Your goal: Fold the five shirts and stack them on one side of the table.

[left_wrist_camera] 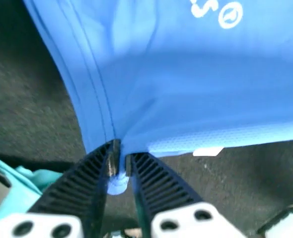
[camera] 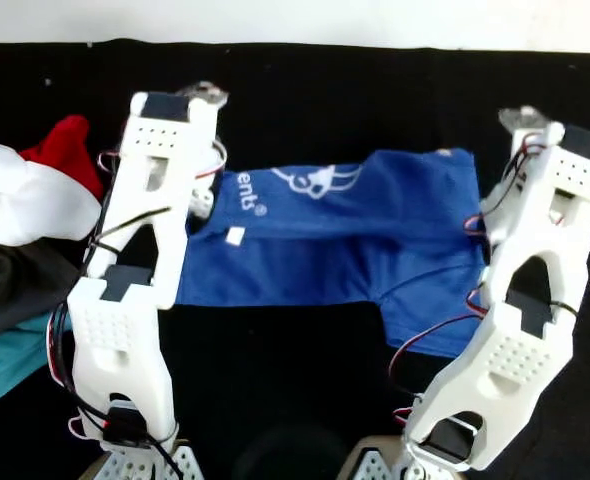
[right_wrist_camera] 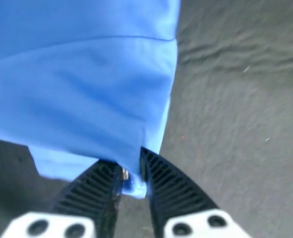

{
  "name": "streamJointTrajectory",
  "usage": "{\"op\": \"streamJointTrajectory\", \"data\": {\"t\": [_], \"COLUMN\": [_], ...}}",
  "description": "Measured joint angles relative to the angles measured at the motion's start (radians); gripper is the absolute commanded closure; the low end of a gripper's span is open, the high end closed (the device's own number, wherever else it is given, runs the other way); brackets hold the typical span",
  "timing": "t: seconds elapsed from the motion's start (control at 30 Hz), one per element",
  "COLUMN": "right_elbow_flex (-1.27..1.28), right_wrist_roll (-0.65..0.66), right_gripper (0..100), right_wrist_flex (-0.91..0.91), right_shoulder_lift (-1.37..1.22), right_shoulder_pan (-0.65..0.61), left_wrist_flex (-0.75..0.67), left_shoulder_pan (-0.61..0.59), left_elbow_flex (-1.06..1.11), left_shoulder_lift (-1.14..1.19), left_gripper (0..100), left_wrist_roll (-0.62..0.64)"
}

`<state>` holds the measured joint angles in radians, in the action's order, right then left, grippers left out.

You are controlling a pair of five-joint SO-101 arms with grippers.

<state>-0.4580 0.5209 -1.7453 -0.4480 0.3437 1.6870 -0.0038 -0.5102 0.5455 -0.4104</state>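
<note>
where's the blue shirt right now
High view: the blue shirt is spread mid-table right of the shirt pile, with the left end effector and right end effector pinching its edges.

Left arm [camera: 140, 260] and right arm [camera: 525, 300] stretched forward, left fingers [left_wrist_camera: 84, 186] clamped on blue shirt [camera: 375, 230], right fingers [right_wrist_camera: 164, 186] likewise clamped

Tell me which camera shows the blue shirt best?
The high view: it shows the blue shirt laid across the black table, white print near one end. The left wrist view shows a hemmed corner pinched in the left arm's jaws; the right wrist view shows another edge pinched in the right arm's jaws.
</note>
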Motion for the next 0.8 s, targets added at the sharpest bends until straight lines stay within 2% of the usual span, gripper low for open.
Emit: {"op": "streamJointTrajectory", "data": {"t": [0.1, 0.3, 0.47, 0.8], "right_elbow_flex": [0.129, 0.474, 0.752, 0.847], "right_wrist_roll": [0.025, 0.040, 0.069, 0.112], "right_gripper": [99.3, 99.3, 99.3, 99.3], "right_wrist_flex": [0.018, 0.244, 0.394, 0.427], "right_shoulder_lift": [0.081, 0.308, 0.434, 0.502], "right_shoulder_pan": [0.000, -0.011, -0.011, 0.015], "left_wrist_flex": [-0.014, -0.084, -0.091, -0.120], "left_shoulder_pan": [0.000, 0.000, 0.000, -0.002], "left_elbow_flex": [0.044, 0.127, 0.173, 0.373], "left_shoulder_lift": [0.000, 0.000, 0.000, -0.170], "left_gripper": [99, 99, 99, 99], "left_wrist_roll": [0.000, 0.000, 0.000, 0.000]}}
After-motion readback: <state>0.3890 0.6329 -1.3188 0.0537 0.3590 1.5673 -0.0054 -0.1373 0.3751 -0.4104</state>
